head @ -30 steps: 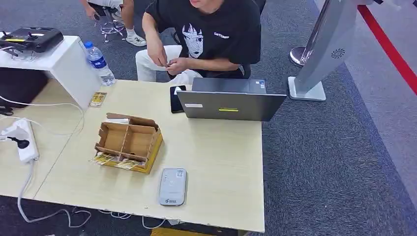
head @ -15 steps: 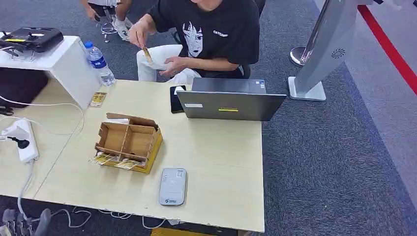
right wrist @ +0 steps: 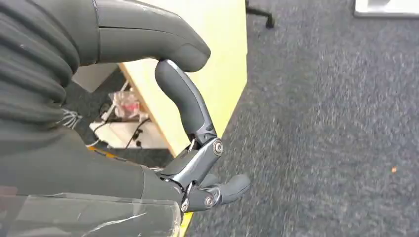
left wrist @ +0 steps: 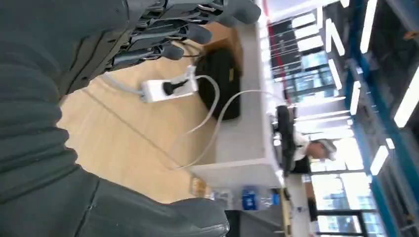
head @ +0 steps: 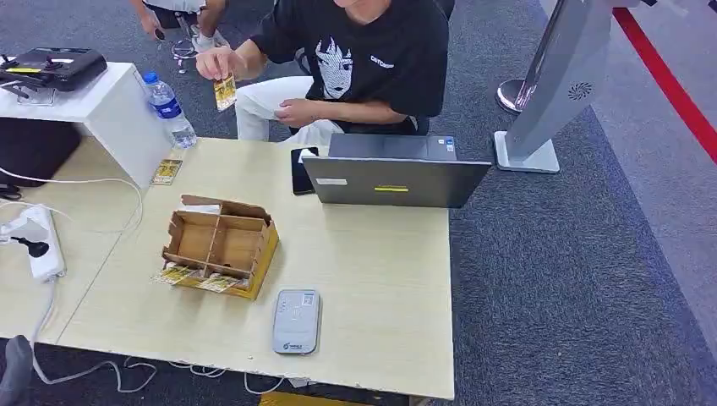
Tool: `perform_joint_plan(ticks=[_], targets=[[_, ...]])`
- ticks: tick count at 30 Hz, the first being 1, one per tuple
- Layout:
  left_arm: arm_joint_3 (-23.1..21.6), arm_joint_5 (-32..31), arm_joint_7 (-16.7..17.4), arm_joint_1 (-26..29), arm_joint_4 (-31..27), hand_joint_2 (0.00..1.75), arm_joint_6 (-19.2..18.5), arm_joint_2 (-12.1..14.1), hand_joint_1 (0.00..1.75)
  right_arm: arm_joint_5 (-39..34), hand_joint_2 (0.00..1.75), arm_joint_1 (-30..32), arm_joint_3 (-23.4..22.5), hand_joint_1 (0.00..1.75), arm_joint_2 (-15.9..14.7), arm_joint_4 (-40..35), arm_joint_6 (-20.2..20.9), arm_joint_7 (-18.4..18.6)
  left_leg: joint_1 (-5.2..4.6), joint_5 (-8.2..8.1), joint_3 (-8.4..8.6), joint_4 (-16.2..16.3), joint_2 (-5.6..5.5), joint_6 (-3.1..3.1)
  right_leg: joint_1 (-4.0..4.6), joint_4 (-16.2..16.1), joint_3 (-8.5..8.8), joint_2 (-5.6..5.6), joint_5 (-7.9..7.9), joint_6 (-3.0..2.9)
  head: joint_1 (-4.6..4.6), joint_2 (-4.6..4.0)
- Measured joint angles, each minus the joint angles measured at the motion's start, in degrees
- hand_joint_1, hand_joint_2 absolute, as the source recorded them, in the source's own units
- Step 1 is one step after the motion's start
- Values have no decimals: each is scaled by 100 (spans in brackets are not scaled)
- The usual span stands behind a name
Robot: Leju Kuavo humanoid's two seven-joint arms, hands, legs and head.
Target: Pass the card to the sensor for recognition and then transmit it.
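A seated person across the table holds up a yellow card point(head: 224, 91) beyond the far edge. The grey sensor point(head: 296, 321) lies flat near the table's front edge. My left hand point(head: 15, 376) shows at the lower left corner, below the table edge; in the left wrist view this hand point(left wrist: 113, 44) has its fingers point(left wrist: 192, 33) stretched out and apart from the thumb point(left wrist: 188, 217), with nothing in it. My right hand point(right wrist: 188, 163) hangs beside the table corner over the carpet, fingers loosely bent, holding nothing.
A partitioned cardboard box point(head: 221, 245) with yellow cards at its base stands left of the sensor. A laptop point(head: 397, 173) and a phone point(head: 303, 169) lie at the far edge. Another card point(head: 167, 171), a water bottle point(head: 169, 108) and a power strip point(head: 34, 241) are on the left.
The person lifted the card from the lap and swung it out toward the table's left side. My left hand rose into the lower left corner, then slid toward the picture's edge.
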Motion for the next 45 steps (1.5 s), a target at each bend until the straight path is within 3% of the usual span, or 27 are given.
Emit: perform_joint_plan(ticks=[7,15,41,42,43,44,45], targets=[[-402,-865,-188,12,-485,175,290,2,0,-269,175,-18,279,0,-55,-74,-94,0,0,-1,6,1,4,0,0,-1,-7,6,1,-1,4,0],[-1101,-2005,122,-506,-380,175,399,301,0,-210,175,-29,406,0,-61,-76,-87,-17,2,1,3,1,14,0,0,0,-6,13,11,-9,0,0],[-3512,-5913,1399,-2725,1339,175,590,1692,0,510,175,-51,540,0,-105,192,63,-315,1,4,2,5,15,0,0,2,-6,20,17,-13,0,0],[-3610,-6119,1463,-2792,1408,175,596,1760,30,542,175,-51,540,0,-107,206,83,-321,1,4,3,5,18,0,0,2,-7,24,17,-13,-2,0],[-3687,-6260,1511,-2866,1474,175,601,1814,79,584,175,-50,540,0,-107,212,103,-323,1,4,2,6,21,0,0,3,-9,26,18,-13,-2,0],[-3782,-6429,1576,-2950,1554,175,612,1871,175,623,175,-51,540,0,-107,223,123,-326,1,5,2,5,20,0,0,3,-9,25,18,-13,0,0],[-3855,-6571,1626,-3024,1620,175,616,1924,175,658,175,-51,540,0,-107,236,133,-332,1,5,2,5,20,0,0,3,-8,25,18,-13,0,0]])
